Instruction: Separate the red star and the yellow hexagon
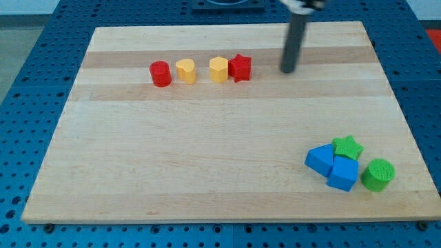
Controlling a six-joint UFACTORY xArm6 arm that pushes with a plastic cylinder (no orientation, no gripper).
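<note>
The red star (240,67) lies near the view's top, touching the right side of the yellow hexagon (218,69). My tip (287,70) rests on the board to the right of the red star, with a clear gap between them. The rod rises up from the tip toward the view's top edge.
A yellow heart (185,70) and a red cylinder (160,73) sit left of the hexagon in the same row. At the view's bottom right a green star (348,147), a blue triangle (320,159), a blue cube (343,173) and a green cylinder (377,173) cluster together. The wooden board (207,158) lies on a blue perforated table.
</note>
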